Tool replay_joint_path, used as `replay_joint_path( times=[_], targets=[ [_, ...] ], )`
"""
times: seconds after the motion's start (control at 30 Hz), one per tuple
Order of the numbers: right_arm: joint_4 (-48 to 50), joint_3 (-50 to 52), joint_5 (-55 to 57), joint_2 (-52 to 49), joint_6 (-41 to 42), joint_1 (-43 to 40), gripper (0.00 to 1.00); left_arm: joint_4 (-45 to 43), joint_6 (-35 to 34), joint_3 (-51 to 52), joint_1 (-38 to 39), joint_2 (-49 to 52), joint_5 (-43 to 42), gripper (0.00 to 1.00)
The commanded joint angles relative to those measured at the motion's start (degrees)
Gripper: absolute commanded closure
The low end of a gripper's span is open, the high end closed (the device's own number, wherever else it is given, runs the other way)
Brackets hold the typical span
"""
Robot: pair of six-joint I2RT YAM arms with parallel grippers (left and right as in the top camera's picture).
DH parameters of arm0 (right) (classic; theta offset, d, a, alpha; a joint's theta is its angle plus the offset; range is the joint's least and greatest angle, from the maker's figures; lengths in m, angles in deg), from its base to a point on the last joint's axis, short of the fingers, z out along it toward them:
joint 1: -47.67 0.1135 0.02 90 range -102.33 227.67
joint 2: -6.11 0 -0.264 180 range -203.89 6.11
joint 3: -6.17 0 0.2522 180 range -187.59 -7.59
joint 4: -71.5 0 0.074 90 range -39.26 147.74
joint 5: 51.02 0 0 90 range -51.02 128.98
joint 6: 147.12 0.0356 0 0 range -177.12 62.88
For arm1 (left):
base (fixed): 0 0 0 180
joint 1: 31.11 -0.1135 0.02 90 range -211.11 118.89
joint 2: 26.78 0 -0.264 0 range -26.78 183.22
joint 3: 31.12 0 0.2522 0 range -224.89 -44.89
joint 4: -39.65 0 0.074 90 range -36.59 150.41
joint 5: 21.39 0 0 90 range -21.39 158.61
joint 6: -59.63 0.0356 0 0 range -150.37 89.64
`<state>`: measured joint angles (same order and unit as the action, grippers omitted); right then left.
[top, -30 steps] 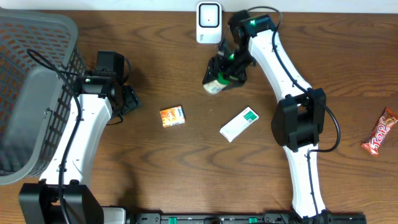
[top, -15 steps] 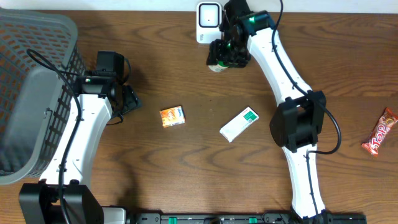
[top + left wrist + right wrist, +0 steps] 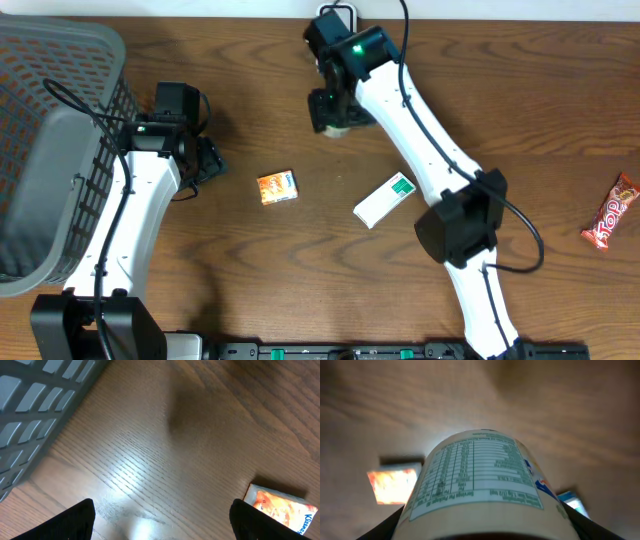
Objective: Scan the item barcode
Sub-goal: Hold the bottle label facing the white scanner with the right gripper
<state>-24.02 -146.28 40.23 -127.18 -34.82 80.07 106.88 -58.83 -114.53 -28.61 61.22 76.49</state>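
At the far edge of the table, the right gripper point(image 3: 331, 108) is clamped on a small cream bottle point(image 3: 477, 480), holding it just in front of the white scanner point(image 3: 336, 11), which the arm mostly hides from overhead. The bottle is a smooth, rounded cylinder wrapped in a glossy printed label. The wrist view shows only its green-lettered nutrition panel, and no barcode is visible.

The main risk, as I judge it, is a missed read: if the code sits on another face, the scanner sees only text. A round, slick body can also twist or creep between two flat fingers while it is being turned, so it may tip or drop onto the wood-grain tabletop. The arm passes close over the scanner and could nudge it.

The left gripper point(image 3: 172, 522) hangs with its jaws apart and nothing between them, beside a grey lattice plastic basket point(image 3: 50, 150). Lying flat nearby are an orange tissue packet point(image 3: 277, 187), a white-and-green carton point(image 3: 385, 199) and, well apart, a shiny red candy bar point(image 3: 610, 211).
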Motion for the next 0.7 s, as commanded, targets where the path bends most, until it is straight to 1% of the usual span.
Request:
replay_joint_path(
  times=[0.0,0.07,0.13,0.2,0.3,0.5,0.57,0.67],
  targets=[
    [6.4,-1.5,15.6,6.3,1.1,2.2,0.44,0.1,0.2,0.4,-0.2,0.0,0.7,0.14],
    [10.1,-1.5,19.6,6.3,-1.0,2.8,0.44,0.1,0.2,0.4,-0.2,0.0,0.7,0.14],
    [13.7,-1.4,22.1,5.8,-3.0,2.8,0.47,0.1,0.2,0.4,-0.2,0.0,0.7,0.14],
    [17.7,-1.4,23.7,4.9,-5.2,2.6,0.49,0.1,0.2,0.4,-0.2,0.0,0.7,0.14],
    [23.4,-1.4,25.1,2.9,-8.4,2.2,0.50,0.1,0.2,0.4,-0.2,0.0,0.7,0.14],
    [35.8,-1.4,26.8,-2.1,-12.1,0.1,0.50,0.1,0.2,0.4,-0.2,0.0,0.7,0.14],
    [39.7,-1.4,28.8,-3.9,-12.1,-0.3,0.50,0.1,0.2,0.4,-0.2,0.0,0.7,0.14],
    [45.6,-1.4,32.4,-7.0,-13.2,-0.6,0.48,0.1,0.2,0.4,-0.2,0.0,0.7,0.14]
  ],
)
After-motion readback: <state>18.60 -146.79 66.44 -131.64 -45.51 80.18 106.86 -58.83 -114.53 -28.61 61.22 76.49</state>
